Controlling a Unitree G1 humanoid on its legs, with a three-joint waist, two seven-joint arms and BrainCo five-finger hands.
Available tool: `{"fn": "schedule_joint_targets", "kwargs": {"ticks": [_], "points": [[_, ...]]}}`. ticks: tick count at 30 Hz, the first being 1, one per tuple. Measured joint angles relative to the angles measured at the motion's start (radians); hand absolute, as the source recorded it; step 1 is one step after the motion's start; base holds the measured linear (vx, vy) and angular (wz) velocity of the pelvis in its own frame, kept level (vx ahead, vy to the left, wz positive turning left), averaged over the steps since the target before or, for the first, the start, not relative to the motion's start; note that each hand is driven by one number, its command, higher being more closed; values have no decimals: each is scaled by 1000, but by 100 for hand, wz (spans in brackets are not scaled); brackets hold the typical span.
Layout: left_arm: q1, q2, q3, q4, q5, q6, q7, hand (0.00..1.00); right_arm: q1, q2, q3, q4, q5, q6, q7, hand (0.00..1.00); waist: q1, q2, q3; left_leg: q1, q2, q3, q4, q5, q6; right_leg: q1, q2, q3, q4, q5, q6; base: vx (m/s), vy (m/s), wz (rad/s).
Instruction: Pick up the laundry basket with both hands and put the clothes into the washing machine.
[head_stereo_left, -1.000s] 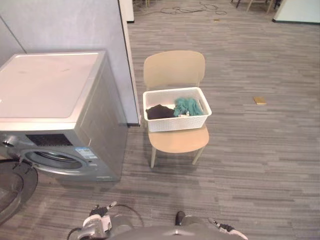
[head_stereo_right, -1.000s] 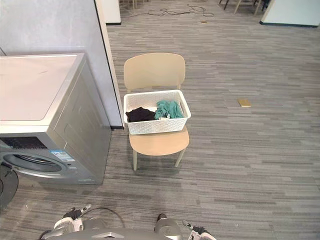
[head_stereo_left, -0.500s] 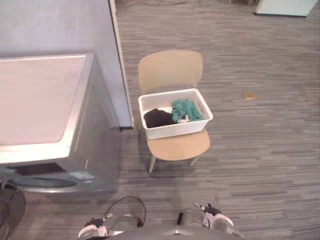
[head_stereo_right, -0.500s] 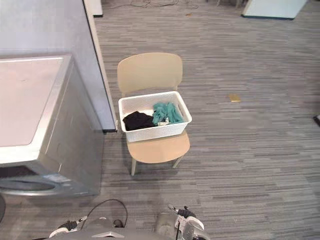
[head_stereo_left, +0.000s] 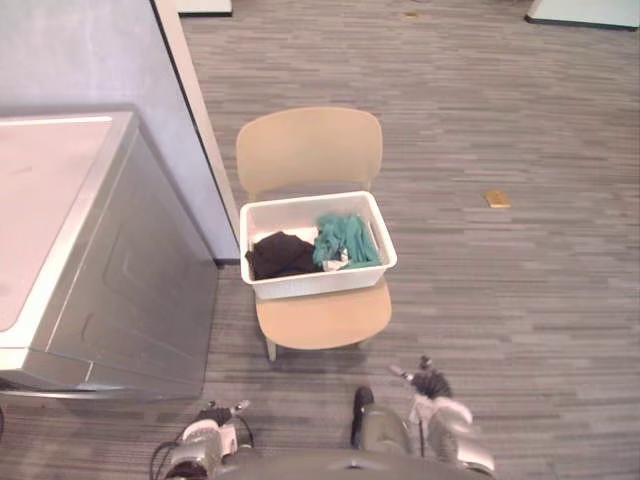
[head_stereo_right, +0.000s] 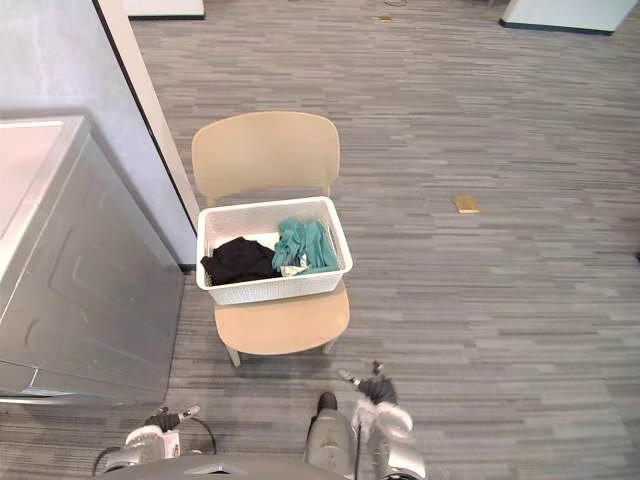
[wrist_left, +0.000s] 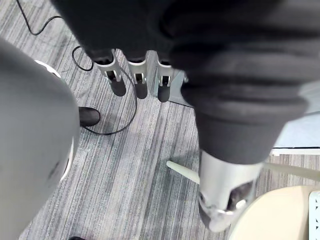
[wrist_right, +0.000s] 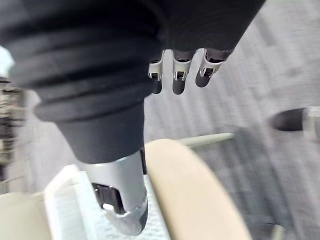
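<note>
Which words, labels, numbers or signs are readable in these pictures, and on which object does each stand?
None can be read. The washing machine, the white laundry basket, the chair and the small tan object on the floor show no legible print.

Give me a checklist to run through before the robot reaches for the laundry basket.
1. Laundry basket sitting flat on the chair: ok.
2. Black garment and teal garment inside the basket: ok.
3. Left hand open, holding nothing: ok.
4. Right hand open, holding nothing: ok.
5. Hands at the basket's two ends: not ok, both hang low, short of the chair.
6. Washing machine door open: cannot tell from this angle.
</note>
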Motion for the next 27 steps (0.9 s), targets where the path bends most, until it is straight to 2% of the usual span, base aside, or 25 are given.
{"fn": "schedule_joint_targets", "kwargs": {"ticks": [2,4,7,10,12,13,18,19,22,27], "points": [[5,0,1,3,0,0,1,0,-27,-44,17,-94,-37,-27,0,0,3,7,-10,-18,5,-29,3,7,1,6,3,-20,-25,3,-4,27,-137,26],[6,8,-6,4,13,0,1,0,-89,-87,71,-171,-74,-62,-2,0,3,17,-17,-67,6,-64,1,9,-1,7,4,-50,-85,46,-5,-17,-18,29],[6,36,-16,8,36,0,1,0,-186,-100,159,-193,-116,-71,-2,0,7,-5,-2,-128,4,-89,-4,18,-18,4,5,-78,-171,113,-6,-69,27,31],[-29,57,-35,1,40,-2,5,0,-367,-130,294,-195,-140,-84,-5,0,29,-19,42,-192,-3,-138,-4,29,-36,4,1,-120,-256,181,-16,-112,26,42],[-63,67,-54,-3,38,-5,21,0,-526,-159,378,-184,-157,-95,-7,0,48,-10,93,-236,-10,-168,4,31,-40,2,-3,-145,-296,211,-19,-193,1,41],[-72,68,-66,-26,38,-12,29,0,-656,-203,433,-146,-175,-104,-8,0,49,1,132,-268,-16,-190,3,31,-40,-4,-8,-166,-321,229,-16,-156,-5,35],[-104,102,-101,-60,14,-37,59,0,-995,-400,483,98,-234,-100,-23,0,68,5,225,-353,-35,-238,3,62,-48,-35,-17,-199,-377,288,-24,-156,-12,29],[-104,116,-118,-62,-11,-39,76,0,-1082,-474,515,178,-236,-88,-45,0,67,15,253,-373,-36,-255,2,72,-52,-44,-16,-214,-382,299,-33,-66,-12,22],[-103,123,-126,-64,-44,-42,102,0,-1177,-531,518,257,-271,-75,-51,0,69,26,288,-403,-37,-268,4,80,-53,-69,-16,-219,-383,311,-36,-23,-3,8],[-109,131,-153,-75,-103,-66,120,0,-1298,-559,528,356,-273,-54,-89,0,77,41,320,-470,-38,-273,13,90,-56,-131,-15,-218,-384,321,-47,-9,2,-1]]}}
